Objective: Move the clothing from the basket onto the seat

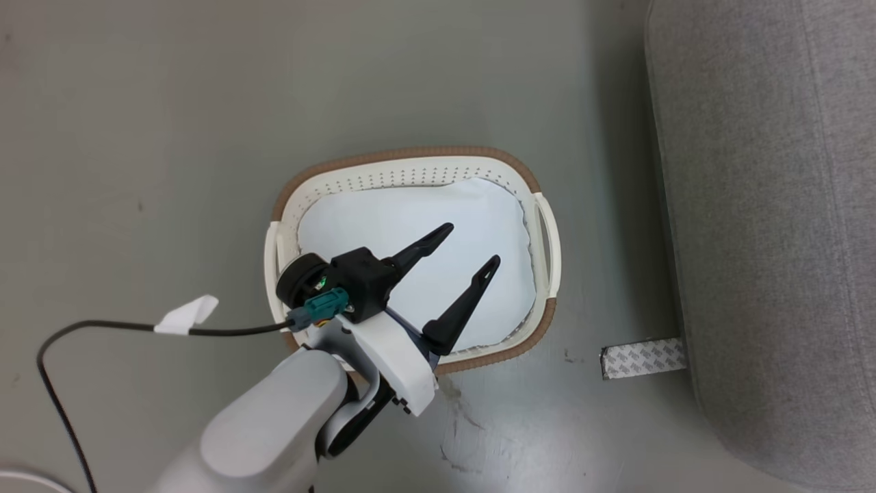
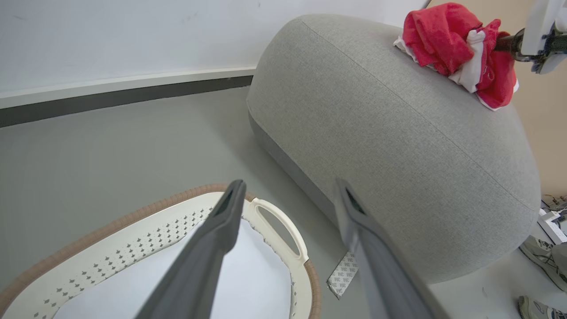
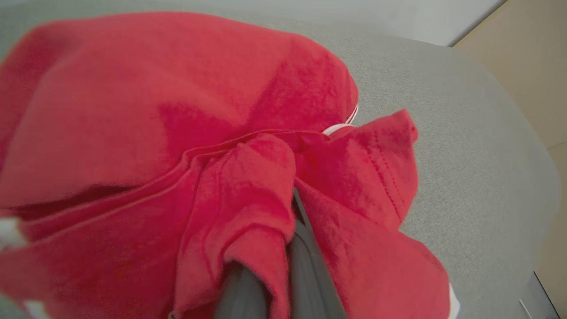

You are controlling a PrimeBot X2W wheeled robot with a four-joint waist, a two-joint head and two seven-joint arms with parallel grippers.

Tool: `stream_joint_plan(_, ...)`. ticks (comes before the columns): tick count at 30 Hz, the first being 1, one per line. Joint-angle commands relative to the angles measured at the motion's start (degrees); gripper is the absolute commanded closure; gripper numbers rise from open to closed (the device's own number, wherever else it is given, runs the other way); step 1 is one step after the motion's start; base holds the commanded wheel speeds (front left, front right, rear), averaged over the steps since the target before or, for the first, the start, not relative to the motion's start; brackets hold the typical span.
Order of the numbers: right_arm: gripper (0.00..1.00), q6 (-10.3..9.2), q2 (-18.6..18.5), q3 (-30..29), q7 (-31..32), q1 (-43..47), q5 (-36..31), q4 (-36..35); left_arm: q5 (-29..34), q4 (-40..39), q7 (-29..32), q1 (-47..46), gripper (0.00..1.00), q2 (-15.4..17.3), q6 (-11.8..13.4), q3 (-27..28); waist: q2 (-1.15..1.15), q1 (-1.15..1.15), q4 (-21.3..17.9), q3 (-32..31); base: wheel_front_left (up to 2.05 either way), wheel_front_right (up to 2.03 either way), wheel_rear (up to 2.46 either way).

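Observation:
The basket (image 1: 410,154) sits on the grey floor and holds just a plain white liner sheet (image 1: 410,219). My left gripper (image 1: 471,244) hovers open over it with nothing between its fingers; the left wrist view has the same gripper (image 2: 289,182) above the basket's handle (image 2: 274,208). The red clothing (image 2: 447,35) with white trim is bunched on top of the seat (image 2: 376,133). My right gripper (image 2: 509,43) reaches into that bundle. In the right wrist view it (image 3: 277,266) is shut on a fold of the clothing (image 3: 177,110), lying on the seat (image 3: 465,155).
The seat (image 1: 766,205) stands close to the right of the basket. A strip of tape (image 1: 643,357) lies on the floor at its base. A black cable with a white tag (image 1: 185,316) trails left from my wrist. Shoes (image 2: 538,254) and a power strip (image 2: 551,223) lie beyond the seat.

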Motion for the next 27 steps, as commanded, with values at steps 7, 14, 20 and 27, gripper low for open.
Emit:
stream_joint_plan(7, 0.0, -0.15, 1.34, 2.85, 3.67, -1.87, -1.65, 2.11, -1.28, 1.97, -1.26, 1.08, 0.0, -0.52, -0.01, -0.06, 0.0, -0.01, -0.75, -3.96, 0.0, 0.0, 0.0)
stream_joint_plan(14, 0.0, -0.15, 1.79, 9.34, 10.86, 2.83, 0.1, 1.44, -2.84, 5.58, -2.86, 4.82, 0.0, -2.23, -0.2, -0.05, 0.0, -0.01, -1.4, -13.33, 0.0, 0.0, 0.0)
stream_joint_plan(20, 0.0, -0.15, -0.24, 17.44, 14.84, 8.2, 5.37, -7.92, -5.2, 8.34, -3.64, 9.44, 0.0, -3.22, 0.38, 1.89, 0.0, -0.01, -1.67, -22.85, 0.0, 0.0, 0.0)
stream_joint_plan(27, 0.0, -0.15, -3.99, 20.25, 12.32, 16.7, 14.37, -27.99, -8.19, 7.19, -3.96, 15.09, 0.0, -2.92, 3.88, 11.19, 0.0, -0.01, 0.18, -31.0, 0.0, 0.0, 0.0)
